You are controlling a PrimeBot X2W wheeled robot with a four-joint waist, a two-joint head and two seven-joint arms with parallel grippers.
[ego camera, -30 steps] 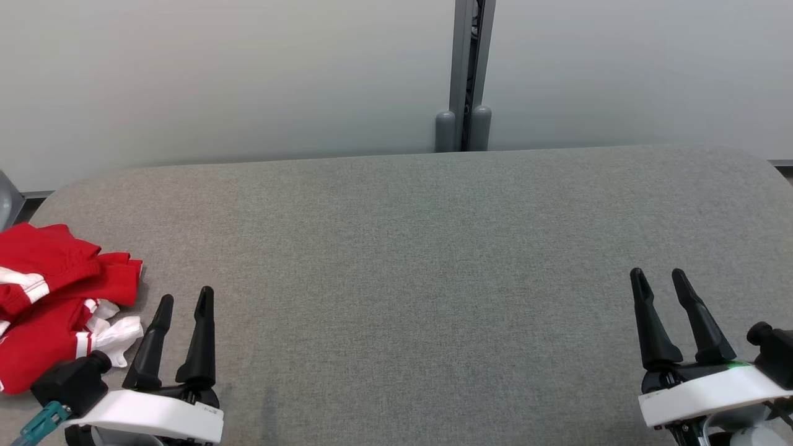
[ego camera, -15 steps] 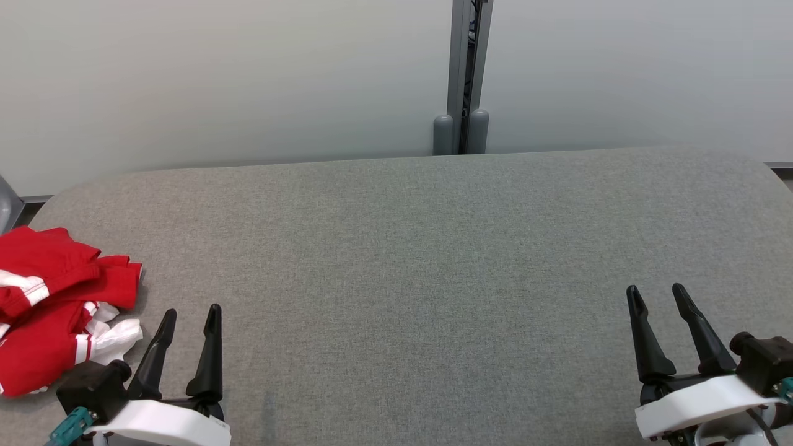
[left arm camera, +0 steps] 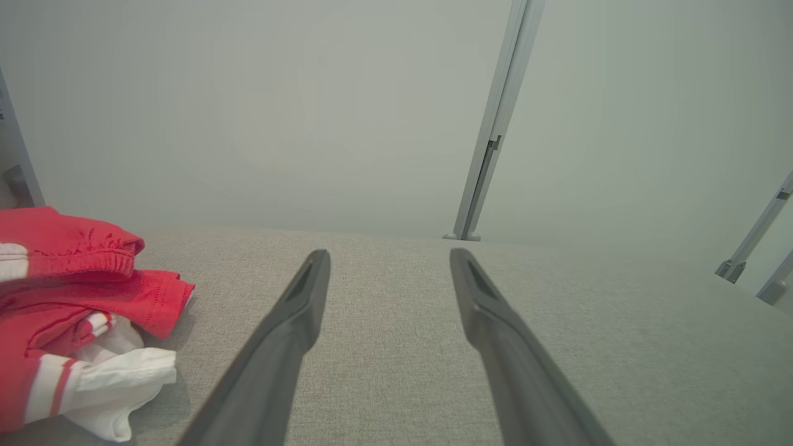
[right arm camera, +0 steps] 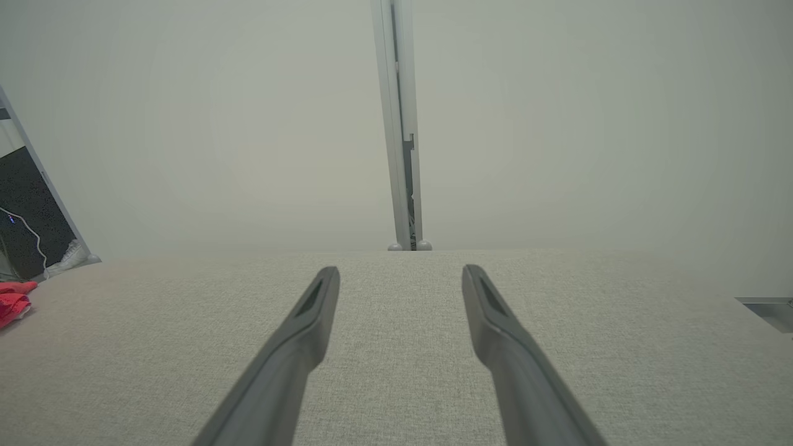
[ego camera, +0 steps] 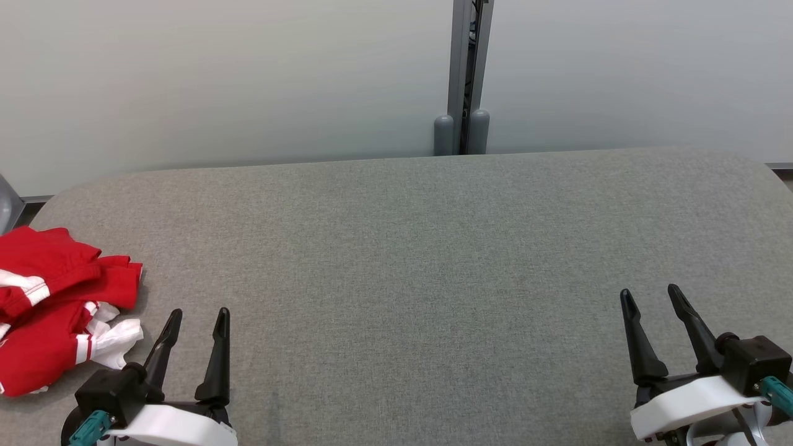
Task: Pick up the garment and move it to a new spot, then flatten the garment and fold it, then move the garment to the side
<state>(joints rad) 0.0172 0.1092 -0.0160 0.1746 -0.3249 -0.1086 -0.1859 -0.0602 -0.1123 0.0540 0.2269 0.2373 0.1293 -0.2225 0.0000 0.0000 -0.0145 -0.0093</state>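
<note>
We judge nothing done: the crumpled red-and-white cloth garment (ego camera: 52,303) lies at nine o'clock, left gripper (ego camera: 200,311) and right gripper (ego camera: 648,290) apart, empty.

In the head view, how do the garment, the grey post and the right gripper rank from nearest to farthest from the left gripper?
1. Garment, just to the left gripper's left.
2. Grey post behind the table's far edge.
3. Right gripper at far right.
</note>
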